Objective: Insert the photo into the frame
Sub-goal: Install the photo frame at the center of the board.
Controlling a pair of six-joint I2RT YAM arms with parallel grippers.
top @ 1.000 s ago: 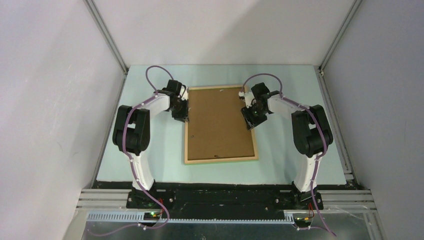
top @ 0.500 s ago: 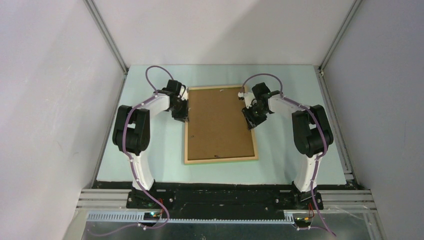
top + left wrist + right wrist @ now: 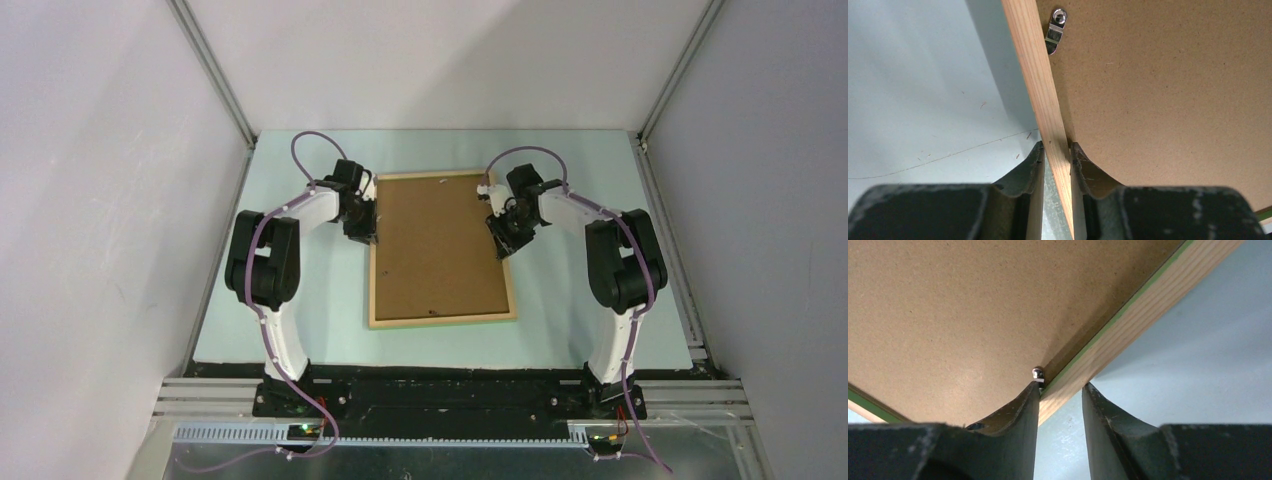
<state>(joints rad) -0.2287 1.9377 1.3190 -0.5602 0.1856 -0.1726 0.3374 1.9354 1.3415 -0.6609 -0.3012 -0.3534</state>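
Soft even overhead light, mid brightness, no glare, top view sharp with faint shadows, left wrist view: darker shadow on table beside frame at 11 o'clock, fingers blurred at 6, both wrists.

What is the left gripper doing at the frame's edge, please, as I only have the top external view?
Observer: The left gripper is shut on the frame, a finger against each side of its wooden rail.
Operator: And the other arm?
Observer: The right gripper straddles the opposite rail; whether it grips, I cannot tell.
Operator: Any hardware nearby?
Observer: A small metal clip sits by its finger on the frame's inner side.
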